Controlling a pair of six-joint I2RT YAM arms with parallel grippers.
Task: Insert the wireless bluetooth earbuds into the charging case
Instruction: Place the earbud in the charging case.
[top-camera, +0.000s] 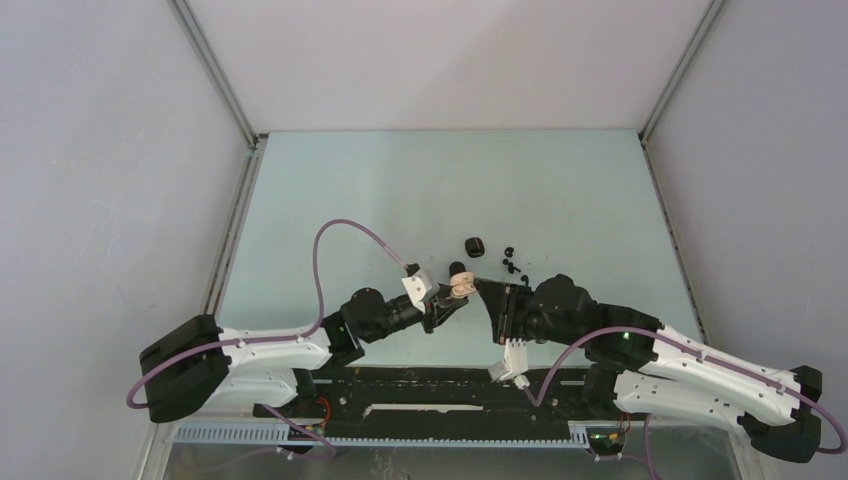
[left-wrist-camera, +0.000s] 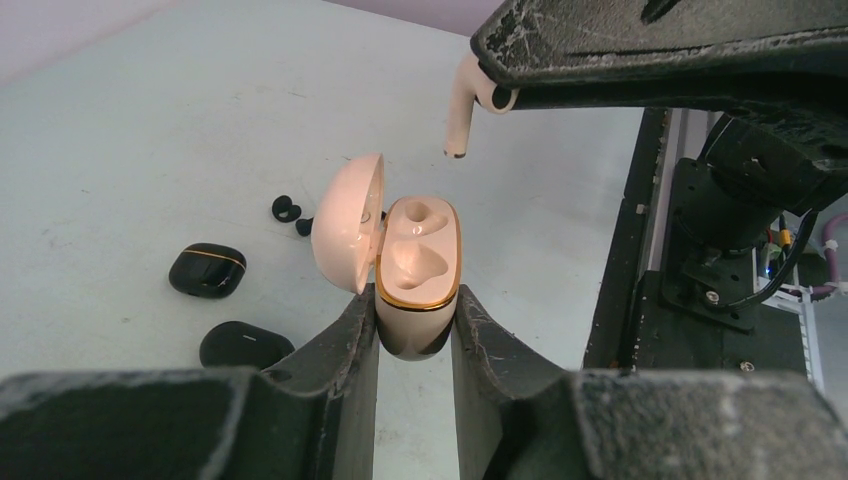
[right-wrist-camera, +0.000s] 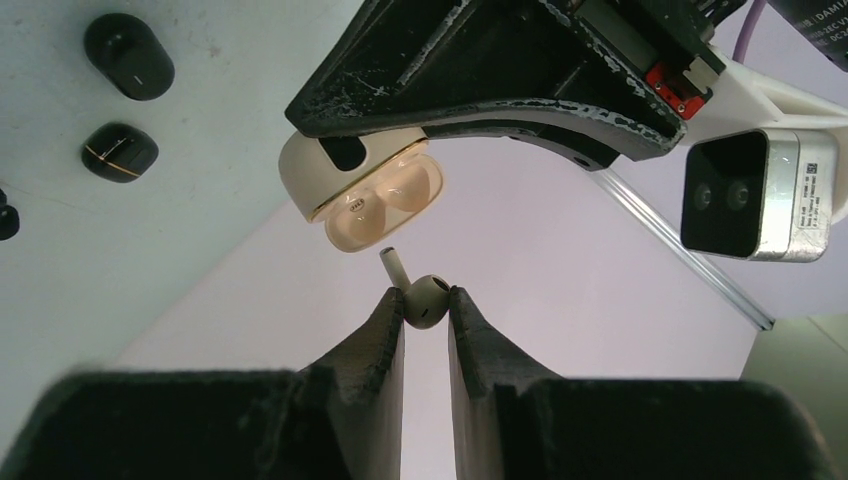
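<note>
Black mounting rail runs along the table's near edge at the bottom of the top view, with both arm bases fixed to it. The two arms reach inward from there and meet just below the frame's centre.

The left gripper has its jaws pinching the lower body of a cream-pink charging case. The case's gold-trimmed opening faces the other gripper, with two moulded wells showing. Its lid stands hinged open toward the left of the left wrist view.

The right gripper has its jaws pressed on the round head of a white earbud, whose stem points toward the open case. The stem tip sits clear of the case's rim with a wide gap between them, above and to the right of the upper well as the left wrist view shows it. Room here is tight: the right gripper's fingers fill the upper right of that view, close over the case.

Beyond the grippers, two rounded black cases lie near each other on the pale blue-green table, one with a gold line. A few tiny black earbuds lie just past them.

Farther on, bare tabletop reaches the far edge. Aluminium frame posts and plain grey-lilac wall panels close the space on three sides.
</note>
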